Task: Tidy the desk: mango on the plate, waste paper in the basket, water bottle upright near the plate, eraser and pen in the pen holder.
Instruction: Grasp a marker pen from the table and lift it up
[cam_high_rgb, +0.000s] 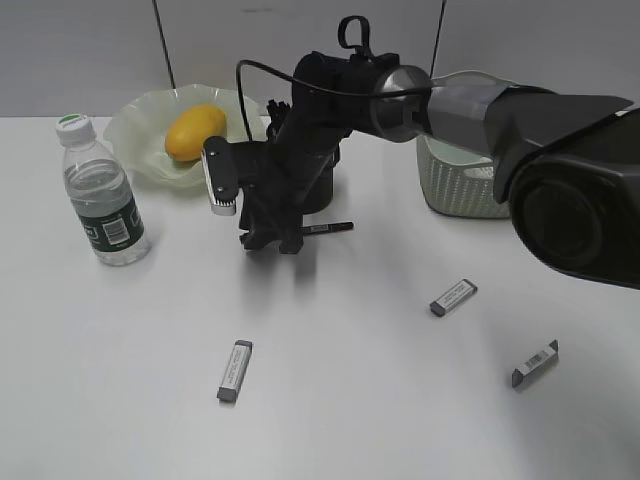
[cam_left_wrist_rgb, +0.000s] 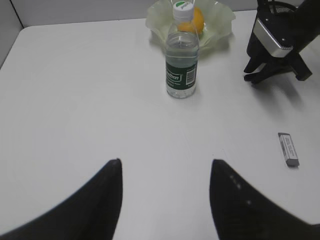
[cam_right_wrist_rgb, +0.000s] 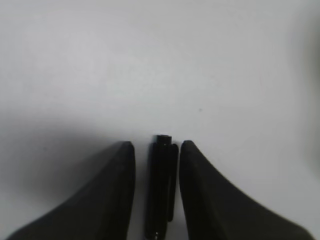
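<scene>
The black pen lies on the table between the fingers of my right gripper, which is open with a narrow gap on each side of it. From outside, that gripper points down at the pen. The black pen holder is mostly hidden behind the arm. The mango rests on the wavy pale-green plate. The water bottle stands upright beside the plate. Three erasers lie on the table. My left gripper hangs open over bare table. The waste paper is out of view.
The pale-green basket stands at the back right, partly behind the right arm. In the left wrist view the bottle stands in front of the plate, and one eraser lies at the right.
</scene>
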